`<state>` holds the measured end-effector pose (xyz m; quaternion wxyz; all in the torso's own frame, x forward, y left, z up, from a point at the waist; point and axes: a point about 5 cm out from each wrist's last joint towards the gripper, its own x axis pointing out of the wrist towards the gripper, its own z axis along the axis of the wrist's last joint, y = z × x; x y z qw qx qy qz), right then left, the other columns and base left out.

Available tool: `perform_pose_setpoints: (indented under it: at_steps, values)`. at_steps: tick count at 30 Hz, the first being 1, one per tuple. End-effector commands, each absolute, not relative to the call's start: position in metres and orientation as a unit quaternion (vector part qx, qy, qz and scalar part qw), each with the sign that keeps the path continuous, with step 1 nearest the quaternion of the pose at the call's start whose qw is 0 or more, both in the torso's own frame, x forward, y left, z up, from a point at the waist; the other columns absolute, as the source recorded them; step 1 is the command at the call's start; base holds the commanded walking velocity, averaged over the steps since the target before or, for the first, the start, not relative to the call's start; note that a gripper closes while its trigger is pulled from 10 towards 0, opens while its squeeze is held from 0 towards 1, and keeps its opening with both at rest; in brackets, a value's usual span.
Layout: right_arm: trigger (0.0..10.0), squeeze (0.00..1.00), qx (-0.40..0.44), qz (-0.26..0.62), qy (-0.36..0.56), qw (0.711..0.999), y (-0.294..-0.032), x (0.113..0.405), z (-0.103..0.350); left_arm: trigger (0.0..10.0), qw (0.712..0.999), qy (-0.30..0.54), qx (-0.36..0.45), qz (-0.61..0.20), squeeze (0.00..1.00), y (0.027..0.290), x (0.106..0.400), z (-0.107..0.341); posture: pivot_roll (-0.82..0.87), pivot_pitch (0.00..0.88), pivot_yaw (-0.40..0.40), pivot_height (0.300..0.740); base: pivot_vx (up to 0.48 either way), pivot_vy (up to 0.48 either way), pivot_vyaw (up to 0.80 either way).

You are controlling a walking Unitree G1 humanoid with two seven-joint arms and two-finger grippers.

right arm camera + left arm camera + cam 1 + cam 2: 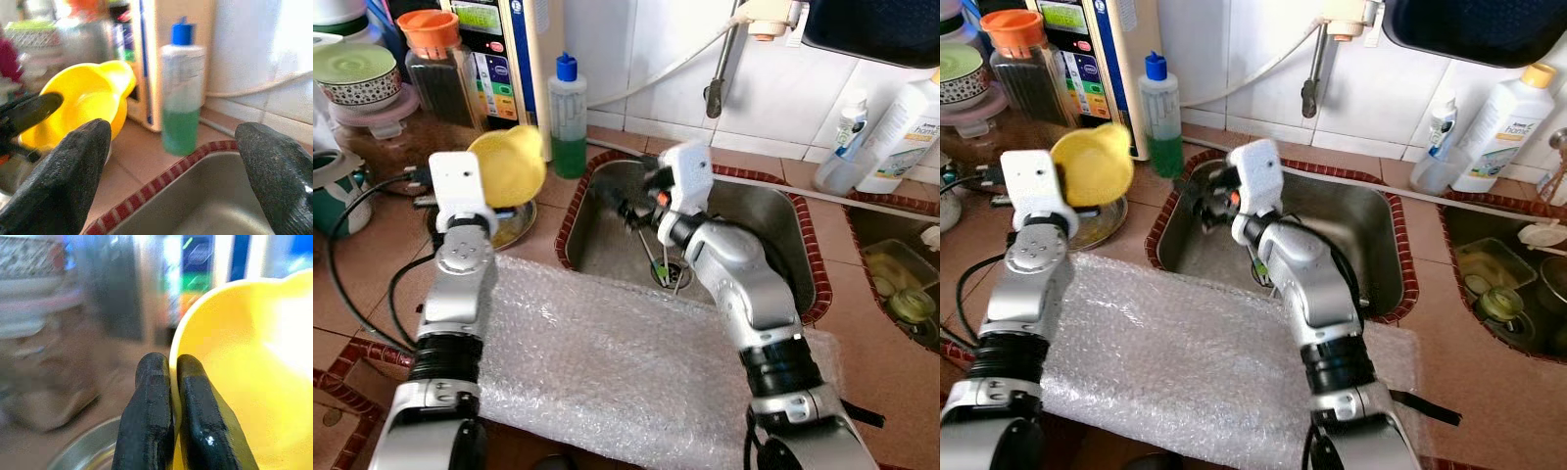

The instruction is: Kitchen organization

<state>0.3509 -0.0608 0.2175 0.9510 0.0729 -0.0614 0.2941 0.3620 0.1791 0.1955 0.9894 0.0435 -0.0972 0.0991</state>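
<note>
Main risk: the yellow bowl (509, 164) is held by its rim only, pinched thin between the left gripper (172, 396) fingers, so a quick swing or a knock could twist it out and drop it onto the metal plate (509, 225) below, or onto the counter (372, 264). Cause would be the small contact patch at one edge, w/ the bowl's weight hanging off to one side. Second risk: right gripper (171, 161) sits close to the bowl and the soap bottle (568, 116); if both arms close in at once they could collide, or tip the bottle, which stands upright just beyond the far-left corner of the sink (773, 220). Utensils (658, 264) lying by the sink drain are under the right arm; a drop in there would clatter. Pose: left arm reaches fwd over the left end of the bubble wrap (607, 352), wrist raised, fingers nearly together on the bowl rim, bowl tilted, above the counter left of the sink. Right arm bends fwd and left over the sink, fingers spread wide, holding nothing, aimed toward the bowl and bottle. Judged step: bowl mid-transfer, destination unclear.
</note>
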Motion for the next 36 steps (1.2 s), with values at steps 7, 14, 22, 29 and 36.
perform_pose_setpoints:
  at_steps: [7, 14, 22, 29, 36]
  values:
    - [10.0, 0.0, 0.132, 0.259, -0.054, 0.955, -0.066, 0.364, 0.229, 0.0, 0.984, -0.168, 0.062, -0.005, 0.0, 0.133, 0.355, 0.212, 0.1, 0.031, -0.024, 0.74, 0.0, 0.0, 0.0]
    - [10.0, 0.0, 0.135, 0.26, -0.034, 0.956, -0.058, 0.367, 0.227, 0.0, 0.975, -0.192, 0.091, -0.068, 0.0, 0.101, 0.345, 0.21, 0.1, 0.026, -0.023, 0.74, 0.0, 0.0, 0.0]
    - [0.0, 0.0, 0.13, 0.236, -0.002, 0.963, -0.057, 0.371, 0.219, 0.0, 0.967, -0.22, 0.106, -0.07, 0.0, 0.102, 0.342, 0.219, 0.1, 0.023, -0.028, 0.74, 0.0, 0.0, 0.0]
    - [0.0, 0.0, 0.152, 0.214, 0.015, 0.965, -0.063, 0.376, 0.217, 0.0, 0.965, -0.228, 0.108, -0.064, 0.0, 0.108, 0.344, 0.224, 0.11, 0.021, -0.026, 0.74, 0.0, 0.0, 0.0]
    - [0.0, 0.0, 0.172, 0.187, 0.031, 0.967, -0.069, 0.379, 0.213, 0.0, 0.964, -0.231, 0.113, -0.066, 0.0, 0.106, 0.343, 0.223, 0.1, 0.024, -0.024, 0.74, 0.0, 0.0, 0.0]
